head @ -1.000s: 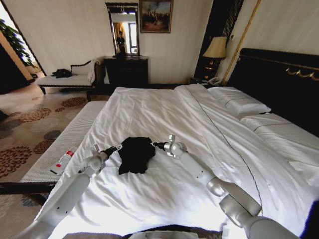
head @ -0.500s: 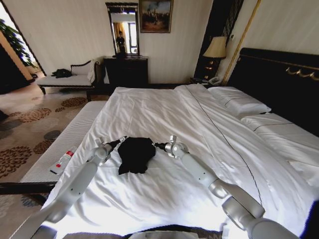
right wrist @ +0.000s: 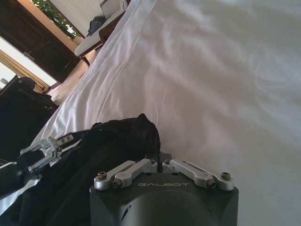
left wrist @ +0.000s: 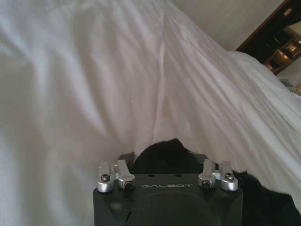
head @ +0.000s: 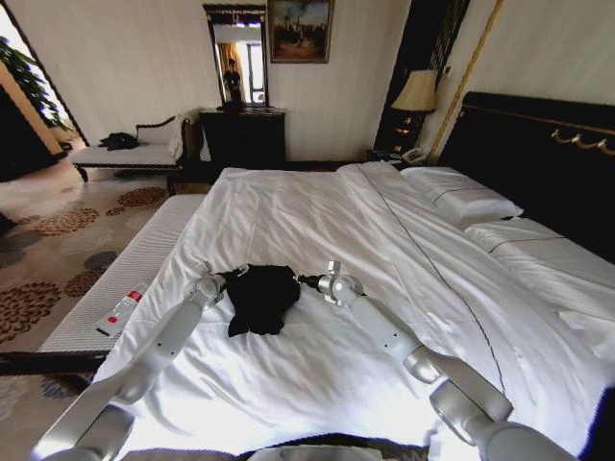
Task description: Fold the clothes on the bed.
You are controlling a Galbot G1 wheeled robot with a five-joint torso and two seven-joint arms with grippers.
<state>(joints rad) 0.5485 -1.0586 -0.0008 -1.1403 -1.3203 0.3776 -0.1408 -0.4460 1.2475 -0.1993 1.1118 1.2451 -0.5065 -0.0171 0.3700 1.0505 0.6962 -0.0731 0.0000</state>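
We reach both arms forward over the white duvet (head: 317, 365). Our left gripper (head: 234, 275) sits at the far-left edge of the crumpled black T-shirt (head: 259, 296), its jaws spread wide with a fold of the shirt between them. Our right gripper (head: 300, 281) is pinched narrow on the T-shirt's opposite edge. The shirt lies bunched near the foot of the bed (head: 288, 206); pillows (head: 461, 200) lie beyond by the dark headboard (head: 538, 144).

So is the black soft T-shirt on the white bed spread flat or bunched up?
Bunched up: the black soft T-shirt lies in a crumpled heap, sleeves and lettering hidden.
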